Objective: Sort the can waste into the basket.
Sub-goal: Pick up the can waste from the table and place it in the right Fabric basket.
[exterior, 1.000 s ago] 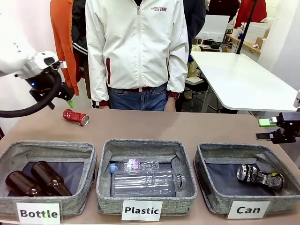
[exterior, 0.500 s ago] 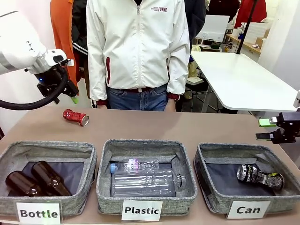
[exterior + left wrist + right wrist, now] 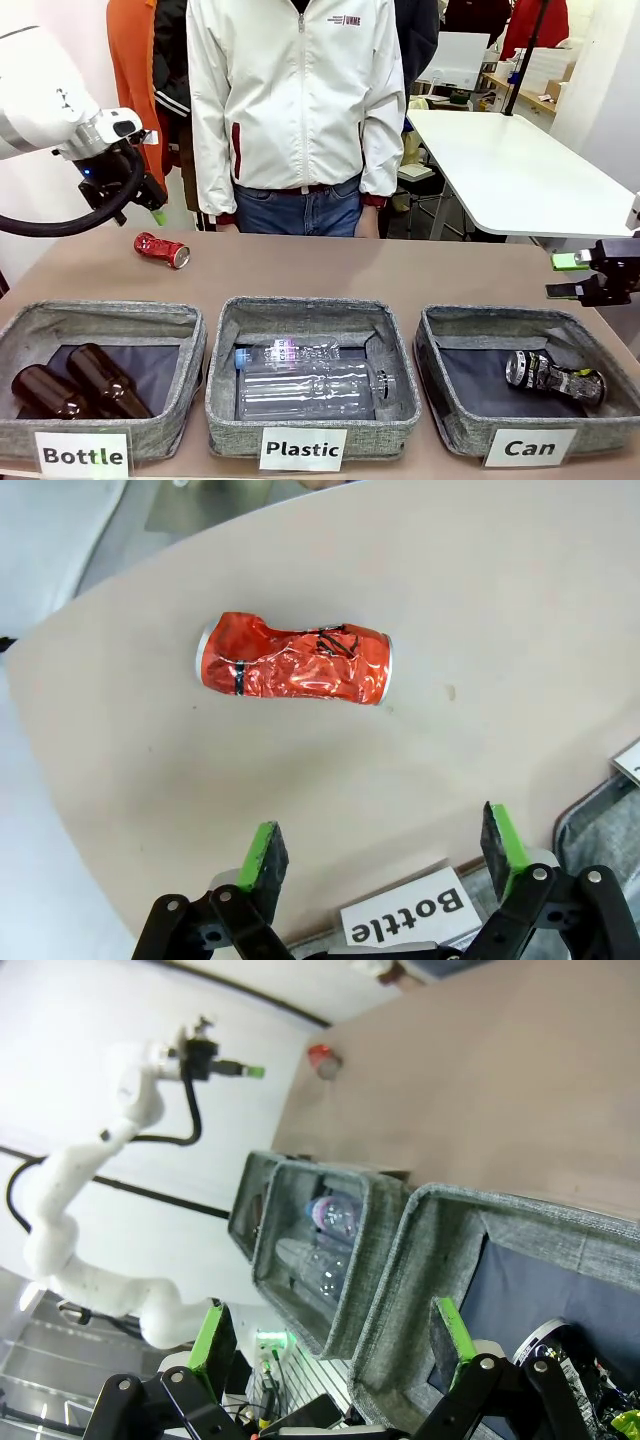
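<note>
Front view: red can [image 3: 161, 249] lies on its side on the desk [image 3: 400, 270], far left, behind the bin labelled "Bottle" [image 3: 100, 330]. Its long axis runs roughly left-right, open end toward picture right. Left end effector [image 3: 150, 205] hangs just above and a bit left of it, so the left arm is clearly nearer. Its fingers are partly hidden by wrist and cable. Right end effector [image 3: 565, 276] sits at the right edge over the basket [image 3: 450, 420], fingers spread, arm cut off. Black can [image 3: 553, 376] is already in that basket, well apart from the red can.

Left wrist view: left end effector [image 3: 381, 832] is spread wide, nothing between the pads. Red can [image 3: 295, 660] lies ahead, apart from the fingers, dented. Its axis lies roughly along the line between the two pads, so a wrist turn looks needed.

Right wrist view: right end effector [image 3: 329, 1320] is spread, empty. Black can [image 3: 560, 1345] is cut off at the bottom; red can [image 3: 322, 1060] is tiny, far off.
</note>
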`<move>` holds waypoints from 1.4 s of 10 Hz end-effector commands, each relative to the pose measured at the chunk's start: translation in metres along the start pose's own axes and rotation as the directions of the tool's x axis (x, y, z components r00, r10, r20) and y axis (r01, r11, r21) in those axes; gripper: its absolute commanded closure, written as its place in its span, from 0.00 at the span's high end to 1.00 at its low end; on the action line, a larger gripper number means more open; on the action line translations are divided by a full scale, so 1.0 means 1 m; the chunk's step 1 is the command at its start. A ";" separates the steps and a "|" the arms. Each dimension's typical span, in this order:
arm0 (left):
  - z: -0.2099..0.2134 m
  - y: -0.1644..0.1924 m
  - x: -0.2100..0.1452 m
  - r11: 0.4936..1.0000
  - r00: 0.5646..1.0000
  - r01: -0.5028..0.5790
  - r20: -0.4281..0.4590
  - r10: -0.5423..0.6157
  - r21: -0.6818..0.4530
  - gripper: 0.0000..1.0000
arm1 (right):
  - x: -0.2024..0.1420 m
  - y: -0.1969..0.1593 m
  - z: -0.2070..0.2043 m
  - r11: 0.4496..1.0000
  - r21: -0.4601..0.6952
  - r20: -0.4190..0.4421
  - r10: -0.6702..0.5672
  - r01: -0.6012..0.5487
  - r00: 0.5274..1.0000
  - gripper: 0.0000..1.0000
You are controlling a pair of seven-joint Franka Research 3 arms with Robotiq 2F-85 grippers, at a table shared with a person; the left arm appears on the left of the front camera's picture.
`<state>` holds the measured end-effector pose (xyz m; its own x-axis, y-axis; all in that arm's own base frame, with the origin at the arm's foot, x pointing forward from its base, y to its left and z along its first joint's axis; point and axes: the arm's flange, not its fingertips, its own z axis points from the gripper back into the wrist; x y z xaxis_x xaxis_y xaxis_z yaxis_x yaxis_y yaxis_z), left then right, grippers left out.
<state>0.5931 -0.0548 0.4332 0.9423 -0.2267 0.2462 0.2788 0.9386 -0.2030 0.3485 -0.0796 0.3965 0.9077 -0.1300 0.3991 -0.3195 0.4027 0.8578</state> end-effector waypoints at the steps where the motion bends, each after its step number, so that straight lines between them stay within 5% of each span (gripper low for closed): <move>1: 0.001 0.011 0.020 0.996 0.996 0.086 -0.001 -0.086 0.005 1.00 | 0.000 0.000 0.002 1.000 0.007 -0.003 0.023 -0.023 1.000 1.00; 2: -0.001 0.013 0.031 0.944 0.944 0.328 -0.030 -0.329 -0.032 1.00 | 0.000 0.000 0.002 1.000 0.007 -0.003 0.023 -0.023 1.000 1.00; 3: -0.005 0.015 0.042 0.842 0.842 0.538 -0.047 -0.537 0.029 1.00 | 0.000 0.000 0.002 1.000 0.007 -0.003 0.023 -0.023 1.000 1.00; 5: -0.020 0.014 0.048 0.488 0.467 0.869 -0.187 -0.864 -0.085 1.00 | 0.000 0.000 0.002 1.000 0.007 -0.003 0.023 -0.023 1.000 1.00; 6: -0.023 0.016 0.050 0.348 0.334 0.933 -0.135 -0.933 -0.095 1.00 | 0.000 0.000 0.002 1.000 0.007 -0.003 0.023 -0.023 1.000 1.00; 8: -0.032 0.016 0.051 0.075 0.070 0.997 -0.189 -0.979 -0.019 1.00 | 0.000 0.000 0.002 1.000 0.007 -0.003 0.023 -0.023 1.000 1.00; 10: -0.033 0.010 0.053 -0.114 -0.127 0.988 -0.130 -0.983 -0.107 1.00 | 0.000 0.000 0.002 1.000 0.007 -0.003 0.023 -0.023 1.000 1.00; 12: -0.024 0.007 0.060 -0.159 -0.162 0.984 -0.034 -0.986 -0.078 1.00 | 0.000 0.000 0.002 1.000 0.007 -0.003 0.023 -0.023 1.000 1.00; 13: -0.019 0.004 0.068 -0.037 -0.037 0.998 0.009 -0.999 -0.055 1.00 | 0.000 0.000 0.002 1.000 0.007 -0.003 0.023 -0.023 1.000 1.00; 14: -0.032 -0.002 0.062 -0.127 -0.140 0.987 -0.139 -0.980 -0.098 1.00 | 0.000 0.000 0.002 1.000 0.007 -0.003 0.023 -0.023 1.000 1.00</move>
<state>0.6585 -0.0789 0.4242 -0.3791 -0.9203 0.0965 0.9122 -0.3541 0.2061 0.3484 -0.0798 0.3966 0.9076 -0.1302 0.3991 -0.3196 0.4023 0.8579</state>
